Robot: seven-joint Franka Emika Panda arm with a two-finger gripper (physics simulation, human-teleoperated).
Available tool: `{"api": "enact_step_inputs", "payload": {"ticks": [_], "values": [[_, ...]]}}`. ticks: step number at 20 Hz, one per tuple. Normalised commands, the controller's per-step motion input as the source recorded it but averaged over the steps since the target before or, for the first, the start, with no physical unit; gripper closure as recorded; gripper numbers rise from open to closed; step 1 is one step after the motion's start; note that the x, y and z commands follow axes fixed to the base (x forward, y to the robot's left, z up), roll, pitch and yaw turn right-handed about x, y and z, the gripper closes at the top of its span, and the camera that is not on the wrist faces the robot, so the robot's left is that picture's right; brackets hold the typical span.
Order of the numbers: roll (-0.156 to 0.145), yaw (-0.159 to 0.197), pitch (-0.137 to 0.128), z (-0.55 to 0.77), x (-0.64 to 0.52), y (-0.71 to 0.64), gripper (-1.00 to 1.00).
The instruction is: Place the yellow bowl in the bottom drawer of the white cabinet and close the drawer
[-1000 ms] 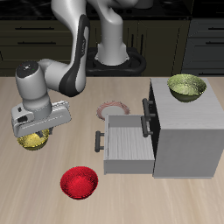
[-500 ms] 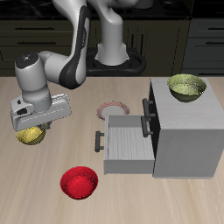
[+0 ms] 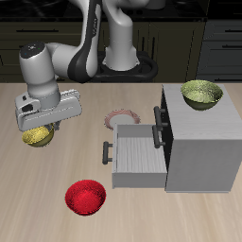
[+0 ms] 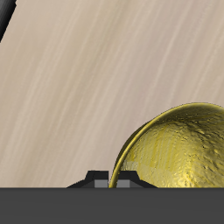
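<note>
The yellow bowl [image 3: 37, 138] hangs just under the gripper [image 3: 40, 128], which is clamped on its rim, above the table [image 3: 57, 217]. The bottom drawer [image 3: 137, 156] of the white cabinet [image 3: 203, 142] stands open well across the table.

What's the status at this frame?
End effector clamped on yellow bowl. Bottom drawer open, empty. Red bowl clear of the path.

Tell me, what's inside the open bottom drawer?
The bottom drawer looks empty where it shows. Its back part is hidden inside the white cabinet.
</note>
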Motion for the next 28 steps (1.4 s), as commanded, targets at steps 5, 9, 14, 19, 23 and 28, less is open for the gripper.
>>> {"api": "enact_step_inputs", "payload": {"ticks": [5,9,14,19,23,28], "values": [[0.006,-0.017,-0.032,0.39,-0.07,0.24,1.0],[-0.042,-0.028,-0.009,0.33,-0.07,0.08,1.0],[-0.029,-0.01,-0.015,0.27,-0.08,-0.03,1.0],[-0.041,-0.006,-0.005,0.23,-0.1,-0.09,1.0],[-0.005,0.015,-0.021,0.35,-0.16,0.07,1.0],[-0.004,-0.007,-0.032,0.3,-0.08,0.03,1.0]]}}
